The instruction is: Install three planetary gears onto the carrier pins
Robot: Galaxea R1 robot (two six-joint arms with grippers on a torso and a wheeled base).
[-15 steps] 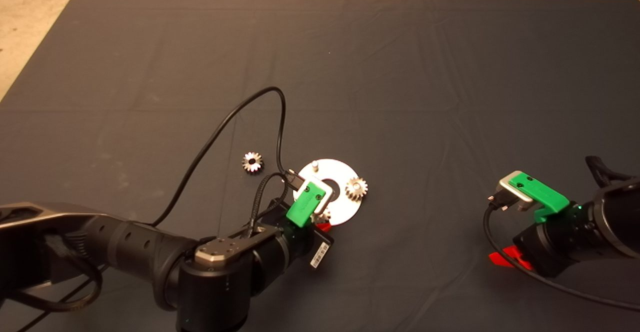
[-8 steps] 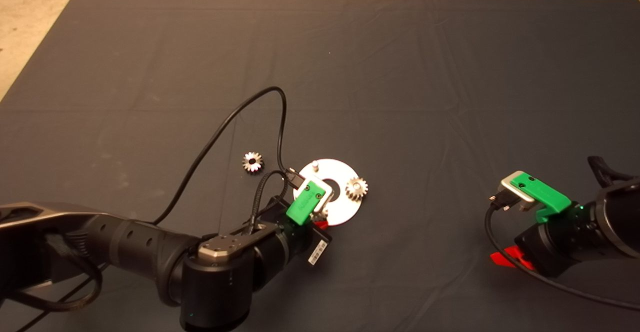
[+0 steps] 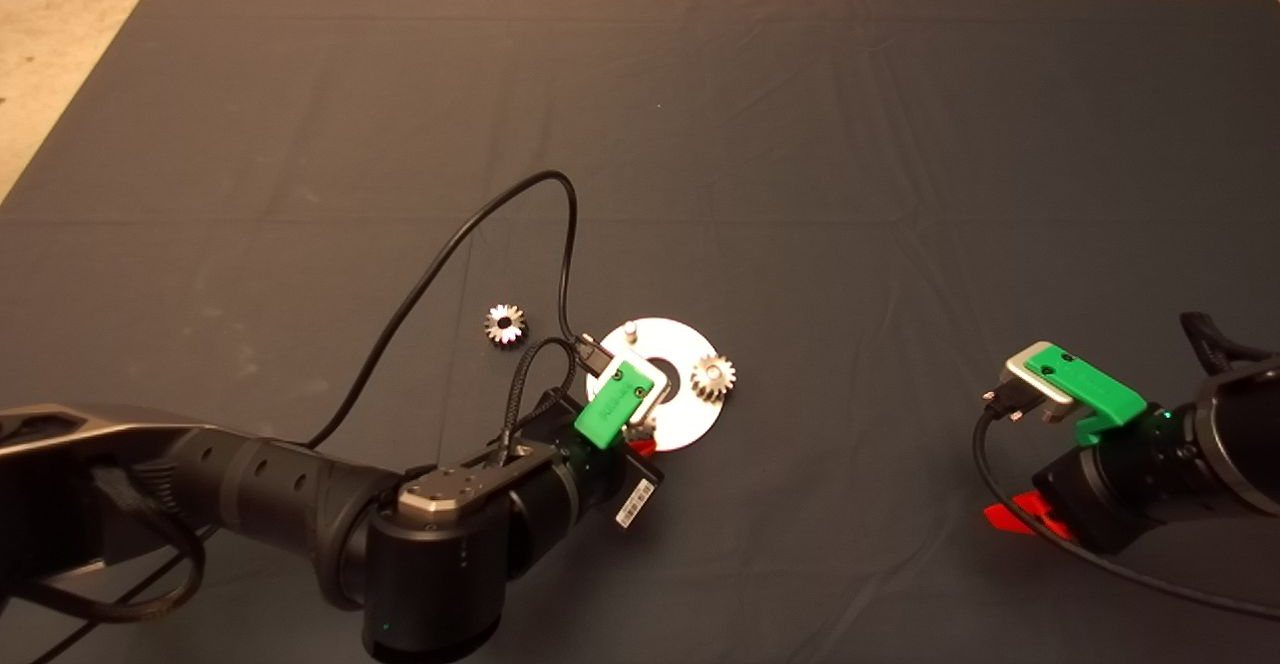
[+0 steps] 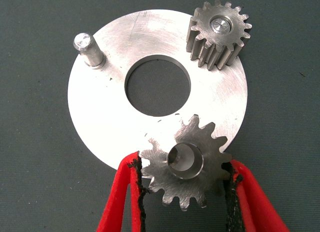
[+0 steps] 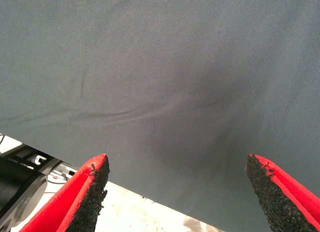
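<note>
We see the left claw, green with two red fingers, clamped on a small shiny silver spur gear at the near rim of the flat round silver-white metal disc, which lies on the dark mat near the middle of the bench, a little toward its near edge. The black pads press the gear's teeth from both sides, and the gear sits slightly tilted over the disc's edge; we cannot tell whether its bore has met a pin.

A second silver gear sits seated on a carrier pin at the disc's right rim, the stud's bright end showing in its bore. One bare short silver stud stands upright on the disc's far rim.

We find the third small silver gear lying flat on the mat just beyond the disc, toward the bench's left edge, apart from it.

The right claw waits near the bench's near right corner, its fingers spread wide over bare mat, holding nothing.
</note>
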